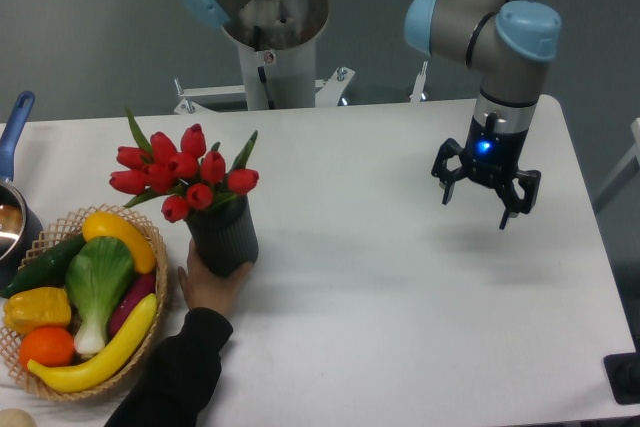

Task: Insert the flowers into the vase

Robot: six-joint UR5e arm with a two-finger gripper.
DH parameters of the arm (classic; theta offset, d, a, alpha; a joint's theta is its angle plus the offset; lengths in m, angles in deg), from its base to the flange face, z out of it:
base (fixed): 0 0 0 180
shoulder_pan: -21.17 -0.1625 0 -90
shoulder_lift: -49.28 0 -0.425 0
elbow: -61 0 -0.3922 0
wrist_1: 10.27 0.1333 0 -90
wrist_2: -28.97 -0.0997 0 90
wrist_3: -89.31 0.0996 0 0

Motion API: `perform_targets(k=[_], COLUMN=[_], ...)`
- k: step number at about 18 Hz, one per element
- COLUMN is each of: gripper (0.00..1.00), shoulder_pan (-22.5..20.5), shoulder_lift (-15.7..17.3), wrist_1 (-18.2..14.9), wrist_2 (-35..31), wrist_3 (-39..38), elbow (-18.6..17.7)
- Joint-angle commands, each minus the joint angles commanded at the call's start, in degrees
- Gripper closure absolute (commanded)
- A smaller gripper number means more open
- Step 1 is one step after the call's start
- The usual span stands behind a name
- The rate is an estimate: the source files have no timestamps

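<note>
Both task things are sitting well apart from the gripper [487,196], which is hanging spread open and empty at the right, while the flowers [183,172] are standing upright in the vase [222,238] a person's hand [207,285] is gripping at the left.

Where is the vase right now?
The vase stands on the left part of the table, just right of the basket, with the flowers in it and a hand holding it from below.
</note>
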Motion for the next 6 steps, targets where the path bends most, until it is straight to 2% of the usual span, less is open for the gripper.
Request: perform_targets(k=[3,6], gripper=[0.00,0.00], shoulder_pan=[0.1,0.2], shoulder_lift=[2.4,2.6], wrist_1=[-1.0,-1.0], wrist_2=[-4.7,-6.1], wrist_3=[0.2,0.2], elbow=[-2.5,-2.6])
